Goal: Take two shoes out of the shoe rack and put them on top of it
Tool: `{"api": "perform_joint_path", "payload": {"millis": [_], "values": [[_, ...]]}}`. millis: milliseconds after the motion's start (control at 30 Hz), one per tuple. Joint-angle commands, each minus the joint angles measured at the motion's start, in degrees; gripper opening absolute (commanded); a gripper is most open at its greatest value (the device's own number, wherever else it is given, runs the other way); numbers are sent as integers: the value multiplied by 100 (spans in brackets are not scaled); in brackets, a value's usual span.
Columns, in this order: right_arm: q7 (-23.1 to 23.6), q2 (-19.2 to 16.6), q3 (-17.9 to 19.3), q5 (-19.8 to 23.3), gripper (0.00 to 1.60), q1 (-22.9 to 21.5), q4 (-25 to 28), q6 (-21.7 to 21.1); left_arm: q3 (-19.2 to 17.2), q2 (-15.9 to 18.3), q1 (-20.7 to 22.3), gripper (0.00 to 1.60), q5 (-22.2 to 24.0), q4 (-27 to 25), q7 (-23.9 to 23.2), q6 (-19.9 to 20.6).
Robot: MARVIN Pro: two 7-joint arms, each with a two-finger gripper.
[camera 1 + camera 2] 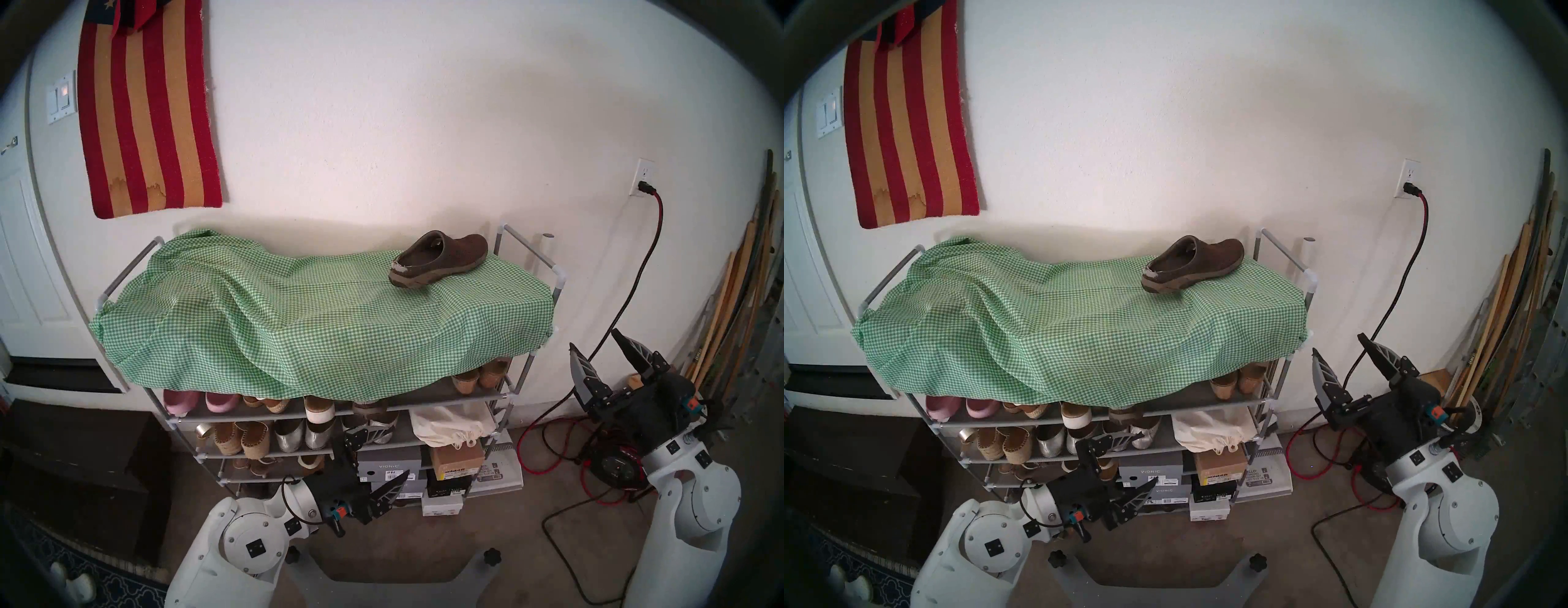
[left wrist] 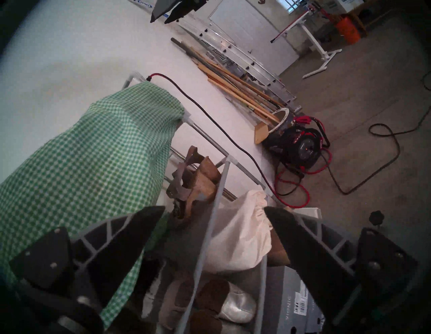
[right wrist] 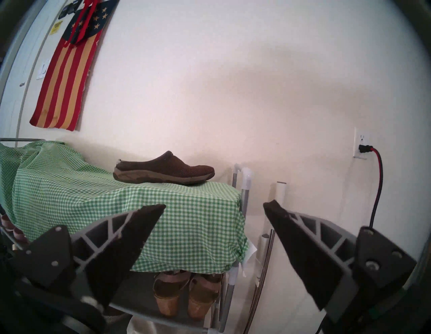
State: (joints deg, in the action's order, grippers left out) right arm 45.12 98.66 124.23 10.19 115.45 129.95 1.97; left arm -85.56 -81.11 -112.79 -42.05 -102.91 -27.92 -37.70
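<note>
I see one dark brown suede backless clog (image 1: 439, 258) on the green-white gingham cloth (image 1: 297, 314) topping the grey tube shoe rack (image 1: 505, 399), near its right end. My right hand (image 1: 598, 352) hangs beside that end, fingers spread, empty. My left hand (image 1: 382, 458) gapes empty before the lower shelves.

A red-and-tan striped flag (image 1: 148, 114) hangs on the white wall. A red-and-black cord (image 1: 655, 237) runs from a wall outlet (image 1: 642, 176). Wooden boards (image 1: 738, 297) lean nearby.
</note>
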Motion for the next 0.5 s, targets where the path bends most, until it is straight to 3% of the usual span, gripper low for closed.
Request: {"api": "perform_joint_path", "payload": {"millis": [0, 267, 467], "values": [[-120, 262, -132, 28, 160, 195, -111, 720, -160, -109, 427, 160, -480, 368, 591, -264], [-189, 302, -190, 30, 160, 219, -212, 1109, -286, -127, 693, 160, -1012, 806, 1077, -341], [-203, 311, -201, 25, 160, 222, -230, 1176, -289, -127, 734, 160, -1070, 919, 1064, -305]]}}
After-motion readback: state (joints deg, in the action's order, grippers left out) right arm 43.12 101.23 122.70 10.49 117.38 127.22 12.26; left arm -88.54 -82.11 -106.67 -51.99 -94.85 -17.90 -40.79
